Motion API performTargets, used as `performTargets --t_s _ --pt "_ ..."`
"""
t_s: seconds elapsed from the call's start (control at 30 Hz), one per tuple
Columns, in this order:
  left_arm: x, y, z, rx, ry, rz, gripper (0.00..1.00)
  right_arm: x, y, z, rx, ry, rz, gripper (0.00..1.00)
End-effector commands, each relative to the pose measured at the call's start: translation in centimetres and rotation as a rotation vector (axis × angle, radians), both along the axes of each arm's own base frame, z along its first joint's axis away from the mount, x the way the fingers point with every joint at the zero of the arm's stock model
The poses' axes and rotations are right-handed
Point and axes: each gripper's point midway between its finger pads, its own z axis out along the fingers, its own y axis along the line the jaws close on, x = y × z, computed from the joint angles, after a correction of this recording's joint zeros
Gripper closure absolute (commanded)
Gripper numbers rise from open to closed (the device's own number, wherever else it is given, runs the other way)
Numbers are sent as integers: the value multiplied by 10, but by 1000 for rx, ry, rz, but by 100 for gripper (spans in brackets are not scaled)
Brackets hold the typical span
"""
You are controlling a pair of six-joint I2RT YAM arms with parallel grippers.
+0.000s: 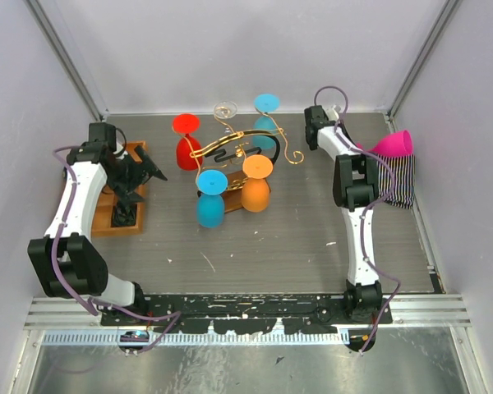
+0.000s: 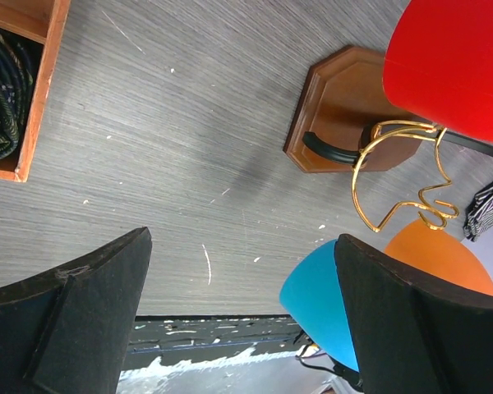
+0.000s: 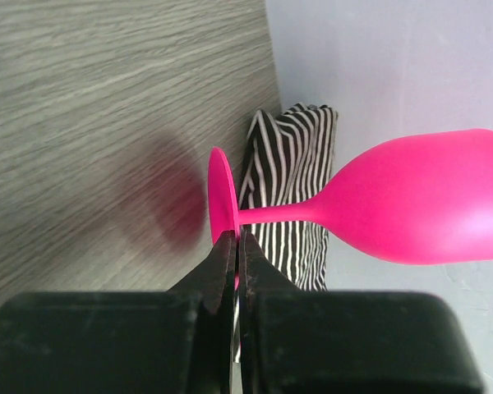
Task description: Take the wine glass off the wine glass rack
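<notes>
The wine glass rack, gold wire on a brown wooden base, stands at the middle back. Red, blue, orange and light blue glasses and a clear glass hang on it upside down. My right gripper is shut on the foot of a pink wine glass, held on its side off to the right of the rack; the right wrist view shows the fingers pinching the foot, bowl to the right. My left gripper is open and empty left of the rack.
An orange-brown compartment tray with dark rolled items lies under the left arm; its corner also shows in the left wrist view. A black-and-white striped cloth lies by the right wall, below the pink glass. Walls close in on three sides.
</notes>
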Motion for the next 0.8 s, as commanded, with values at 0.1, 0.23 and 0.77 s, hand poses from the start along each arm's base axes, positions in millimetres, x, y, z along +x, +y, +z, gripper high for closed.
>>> performTargets --t_s 0.1,0.23,0.77 --pt "8 -5 5 -56 -21 -10 0 7 -1 5 -35 -42 -21 99" --pt "7 -5 1 -54 -9 -17 0 7 0 -7 -40 -16 -17 99" --pt "9 -4 -4 -65 31 -31 0 17 14 -49 8 51 38 74"
